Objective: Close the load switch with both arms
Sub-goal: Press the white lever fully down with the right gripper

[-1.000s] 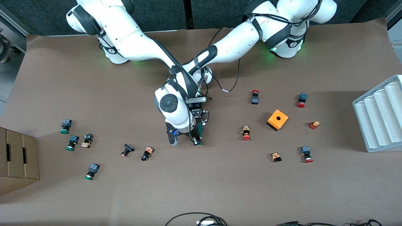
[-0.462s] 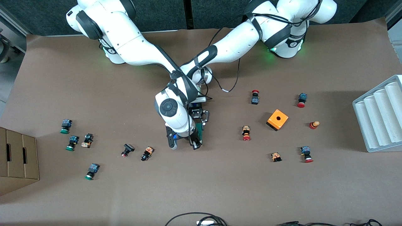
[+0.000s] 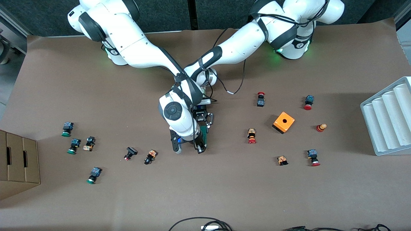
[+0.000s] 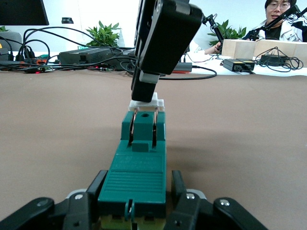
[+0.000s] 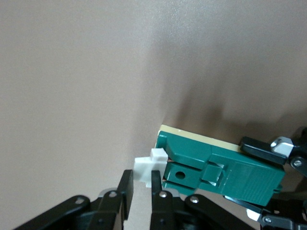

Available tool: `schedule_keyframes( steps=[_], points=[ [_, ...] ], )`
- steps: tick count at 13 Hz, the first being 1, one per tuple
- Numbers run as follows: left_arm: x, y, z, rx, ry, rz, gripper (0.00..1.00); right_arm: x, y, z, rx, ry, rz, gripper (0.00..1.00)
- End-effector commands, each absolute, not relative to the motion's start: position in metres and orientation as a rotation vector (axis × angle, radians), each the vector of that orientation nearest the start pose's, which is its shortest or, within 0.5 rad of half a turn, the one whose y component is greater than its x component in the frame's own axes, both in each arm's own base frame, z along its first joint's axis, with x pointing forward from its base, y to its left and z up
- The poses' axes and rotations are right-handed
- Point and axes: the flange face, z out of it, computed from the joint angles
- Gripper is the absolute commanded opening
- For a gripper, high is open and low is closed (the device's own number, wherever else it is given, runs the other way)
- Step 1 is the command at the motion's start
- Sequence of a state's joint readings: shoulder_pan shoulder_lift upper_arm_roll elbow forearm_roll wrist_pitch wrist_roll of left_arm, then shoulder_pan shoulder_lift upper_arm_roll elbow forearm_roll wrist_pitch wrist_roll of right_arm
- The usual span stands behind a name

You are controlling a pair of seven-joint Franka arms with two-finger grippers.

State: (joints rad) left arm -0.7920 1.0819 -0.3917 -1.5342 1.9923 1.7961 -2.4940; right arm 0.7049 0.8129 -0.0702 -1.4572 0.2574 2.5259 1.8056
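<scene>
The green load switch (image 3: 205, 133) lies on the brown table mid-table. My left gripper (image 3: 203, 125) is shut on its body; in the left wrist view the fingers (image 4: 96, 186) clamp both sides of the load switch (image 4: 139, 163). My right gripper (image 3: 199, 146) sits at the switch's end nearer the front camera. In the right wrist view its fingers (image 5: 125, 190) close on the white piece (image 5: 145, 168) at the end of the green body (image 5: 225, 176). The left wrist view shows the right gripper (image 4: 144, 93) standing down onto the white piece (image 4: 152, 101).
An orange cube box with a hole (image 3: 284, 122) stands toward the left arm's end, with red-capped push buttons (image 3: 251, 136) around it. Green-capped buttons (image 3: 74, 146) and a cardboard box (image 3: 19, 160) are at the right arm's end. A white ridged rack (image 3: 387, 120) stands at the table's edge.
The right arm has shifted slightly, bringing its gripper a little lower and closer to the front camera. The left arm has not visibly moved.
</scene>
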Motion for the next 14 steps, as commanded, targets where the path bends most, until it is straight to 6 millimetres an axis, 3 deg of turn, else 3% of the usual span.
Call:
schedule_keyframes(
  steps=[1,14],
  points=[
    [0.358,-0.577,0.051,-2.459,-0.155,-1.865,0.60,0.599,0.450,0.213,-2.239,1.760,0.062,0.22],
    [0.356,-0.576,0.049,-2.460,-0.154,-1.860,0.60,0.600,0.450,0.202,-2.249,1.752,0.055,0.22]
  ],
)
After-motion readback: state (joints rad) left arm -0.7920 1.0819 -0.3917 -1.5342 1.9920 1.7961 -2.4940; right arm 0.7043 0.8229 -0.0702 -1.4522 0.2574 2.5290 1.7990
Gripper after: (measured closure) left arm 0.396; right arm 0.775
